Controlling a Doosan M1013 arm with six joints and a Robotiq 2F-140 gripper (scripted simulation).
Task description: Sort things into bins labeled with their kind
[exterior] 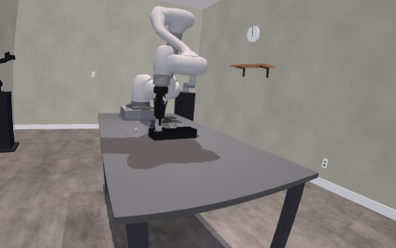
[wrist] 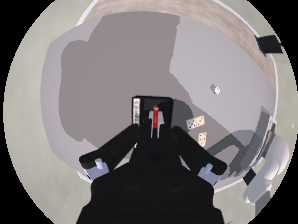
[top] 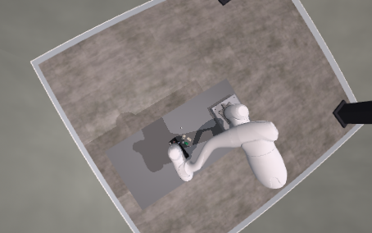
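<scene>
Your gripper [wrist: 154, 137] is clamped on a small red-and-white item [wrist: 154, 120], hanging directly above the black bin [wrist: 140, 107]; release straight down and it should fall inside.

White arm [exterior: 170, 61], black gripper [wrist: 154, 137], red-and-white item [wrist: 154, 117], black bin [exterior: 173, 133], grey table [exterior: 222, 166].

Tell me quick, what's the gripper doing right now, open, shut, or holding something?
Gripper: shut on a small red and white thing, hanging over the black bin.
</scene>
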